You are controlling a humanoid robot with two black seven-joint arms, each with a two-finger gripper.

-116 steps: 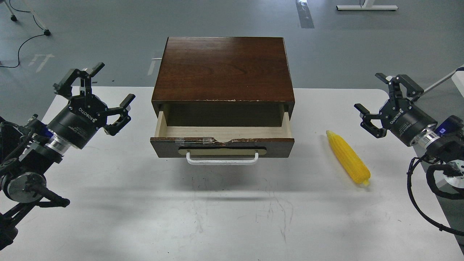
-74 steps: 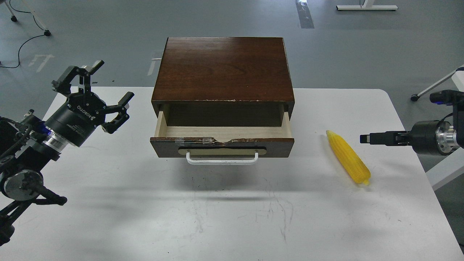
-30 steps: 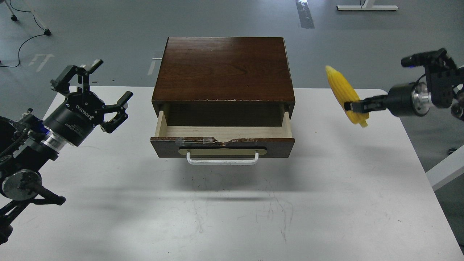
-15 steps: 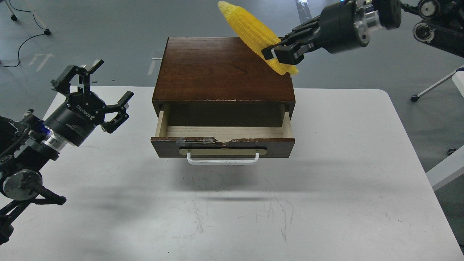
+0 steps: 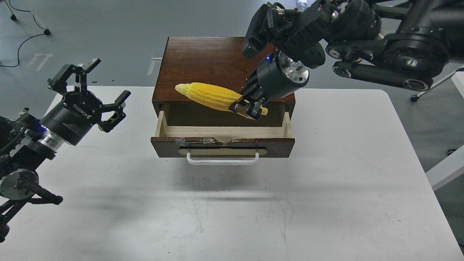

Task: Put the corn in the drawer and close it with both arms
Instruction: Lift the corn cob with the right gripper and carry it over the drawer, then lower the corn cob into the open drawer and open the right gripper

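Corn (image 5: 212, 96) is gripped at its thick end by the right gripper (image 5: 247, 107), held crosswise above the open drawer (image 5: 222, 145), presumably for lowering. Left gripper (image 5: 95, 95) is held spread, idle.

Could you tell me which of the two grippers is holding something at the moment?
The right gripper, above the open drawer, is clamped on the thick end of the corn. The left gripper is spread open with nothing between its fingers.

Robotics lab — grey floor (image 5: 108, 21), white table (image 5: 326, 203).
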